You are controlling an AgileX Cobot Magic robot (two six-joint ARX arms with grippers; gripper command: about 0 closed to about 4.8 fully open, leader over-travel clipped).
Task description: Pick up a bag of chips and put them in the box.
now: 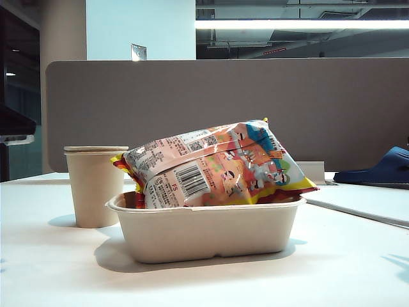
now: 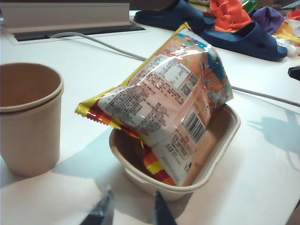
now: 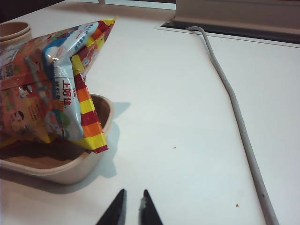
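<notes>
The bag of chips (image 1: 217, 163), glossy pink-orange with a barcode panel, lies tilted in the beige box (image 1: 211, 233), one end propped over the rim. In the left wrist view the bag of chips (image 2: 173, 108) leans in the box (image 2: 233, 123), and my left gripper (image 2: 132, 197) hovers mostly shut just short of the box's near wall, with nothing between its fingers. The right wrist view has the bag of chips (image 3: 51, 93) in the box (image 3: 65, 171). My right gripper (image 3: 133, 193) is shut and empty over bare table beside the box. Only the left gripper appears in the exterior view.
A tall beige paper cup (image 1: 92, 188) stands right beside the box, also in the left wrist view as the cup (image 2: 28, 122). Blue slippers (image 2: 248, 37) and coloured cloth lie at the table's far side. A grey cable (image 3: 234, 108) runs across the table. A grey partition stands behind.
</notes>
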